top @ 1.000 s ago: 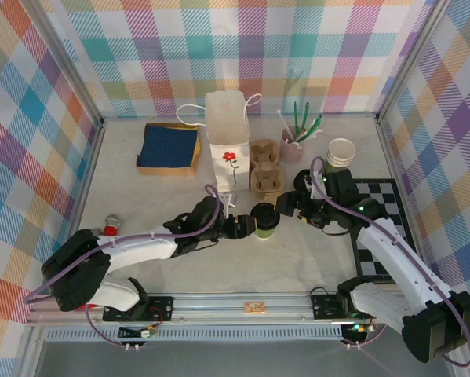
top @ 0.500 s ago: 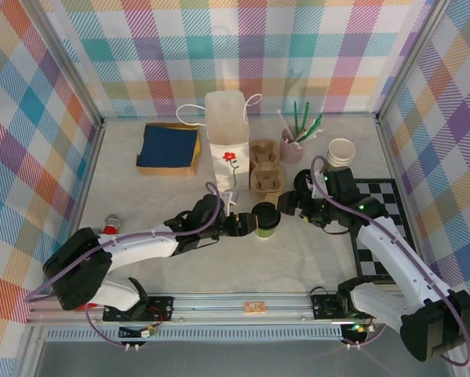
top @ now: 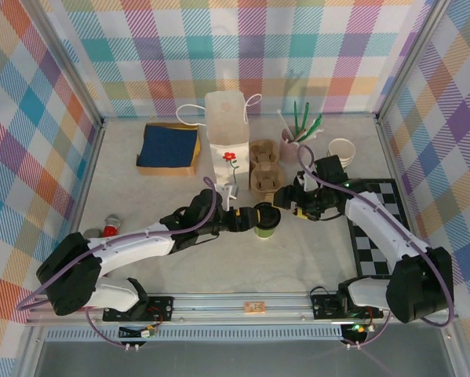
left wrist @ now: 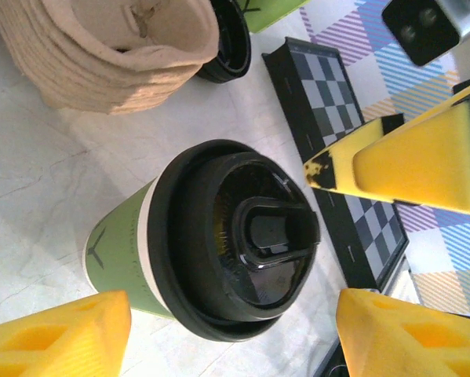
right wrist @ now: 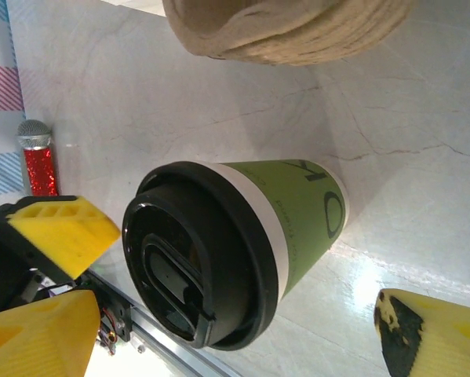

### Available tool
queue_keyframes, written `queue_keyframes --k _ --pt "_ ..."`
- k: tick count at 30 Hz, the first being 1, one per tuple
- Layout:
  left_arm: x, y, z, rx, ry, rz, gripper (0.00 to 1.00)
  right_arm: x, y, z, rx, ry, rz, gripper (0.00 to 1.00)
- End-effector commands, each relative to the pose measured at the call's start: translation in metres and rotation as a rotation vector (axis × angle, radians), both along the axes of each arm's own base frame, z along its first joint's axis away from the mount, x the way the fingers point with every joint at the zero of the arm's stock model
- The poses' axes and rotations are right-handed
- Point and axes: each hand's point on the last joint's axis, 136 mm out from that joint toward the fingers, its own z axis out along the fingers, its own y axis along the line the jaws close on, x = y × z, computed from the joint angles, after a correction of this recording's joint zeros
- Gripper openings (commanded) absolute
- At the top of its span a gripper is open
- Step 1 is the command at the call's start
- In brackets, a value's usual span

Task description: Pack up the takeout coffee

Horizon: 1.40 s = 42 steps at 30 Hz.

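The takeout coffee [top: 264,219], a green paper cup with a black lid, stands upright on the marble table in front of the cardboard carrier. My left gripper [top: 246,221] reaches in from the left. It is open, its yellow fingers [left wrist: 58,338] wide on either side of the takeout coffee [left wrist: 219,243] with a gap on both sides. My right gripper [top: 285,206] comes in from the right and is also open. One of its fingertips [right wrist: 435,338] stands clear of the takeout coffee [right wrist: 242,236]. Neither gripper touches it.
A white paper bag [top: 225,133] stands at the back centre, with the cardboard cup carrier [top: 266,166] beside it. A pink pot of sticks [top: 293,143] and a lidless cup [top: 342,149] sit at the back right. Also here: blue cloth box [top: 170,148], checkerboard [top: 384,236], red microphone [right wrist: 37,157].
My right gripper has shifted and dropped a little, its jaws narrowing slightly. The left gripper's jaws have widened a little. The cup has stayed in place.
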Motion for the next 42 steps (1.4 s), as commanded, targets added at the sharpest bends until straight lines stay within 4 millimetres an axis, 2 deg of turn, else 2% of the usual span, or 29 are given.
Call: queue_keyframes --k 1,7,18,33,42 --pt "0.005 -0.006 0.005 -0.007 -0.008 -0.016 0.7 0.0 0.006 0.006 0.024 -0.011 0.043 0.9" --pt "0.008 -0.011 -0.003 -0.005 0.004 -0.021 0.7 0.0 0.009 -0.002 0.038 0.007 0.046 0.85" --pt "0.01 -0.017 -0.002 -0.011 0.008 -0.034 0.69 0.002 0.01 -0.014 0.041 0.029 0.046 0.8" --pt "0.008 -0.017 -0.015 0.002 0.029 -0.035 0.68 0.001 0.014 -0.023 0.058 0.049 0.047 0.73" --pt "0.008 -0.015 -0.025 0.018 0.041 -0.026 0.67 0.001 0.017 -0.036 0.051 0.072 0.046 0.7"
